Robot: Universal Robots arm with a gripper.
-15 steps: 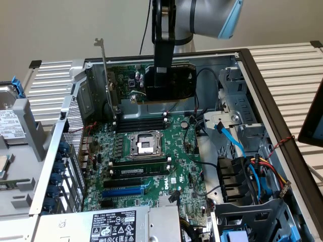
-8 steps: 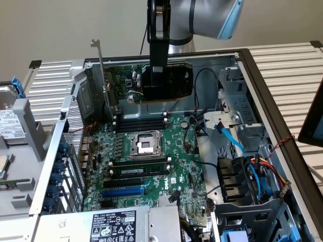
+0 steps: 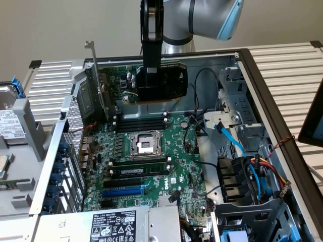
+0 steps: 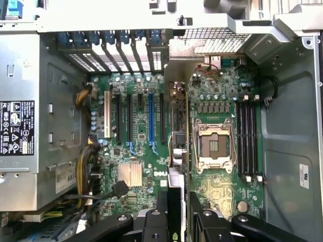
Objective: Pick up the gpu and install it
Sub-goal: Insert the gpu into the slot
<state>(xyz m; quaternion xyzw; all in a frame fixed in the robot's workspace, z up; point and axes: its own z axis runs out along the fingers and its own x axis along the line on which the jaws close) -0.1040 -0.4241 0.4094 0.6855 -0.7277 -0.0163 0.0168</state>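
My gripper (image 3: 150, 75) is shut on the gpu (image 3: 169, 80), a green card with a black cooler shroud, and holds it upright on its edge. Its long silver end bracket (image 3: 95, 75) points up at the exterior view's left. The card hangs inside the open computer case, over the far part of the large green motherboard (image 3: 171, 161), beyond the CPU socket (image 3: 144, 145). In the wrist view the gpu (image 4: 179, 151) is seen edge-on between my fingers (image 4: 194, 214), lying between the black expansion slot (image 4: 162, 118) and the CPU socket (image 4: 212, 146). The blue slot (image 4: 150, 118) lies just beside it.
Memory sticks (image 4: 247, 138) stand past the socket. A power supply (image 4: 20, 126) fills one end of the case, with cable bundles (image 3: 252, 166) and a drive cage (image 3: 237, 121) at the exterior view's right. A hard drive (image 3: 10, 121) lies outside on the left.
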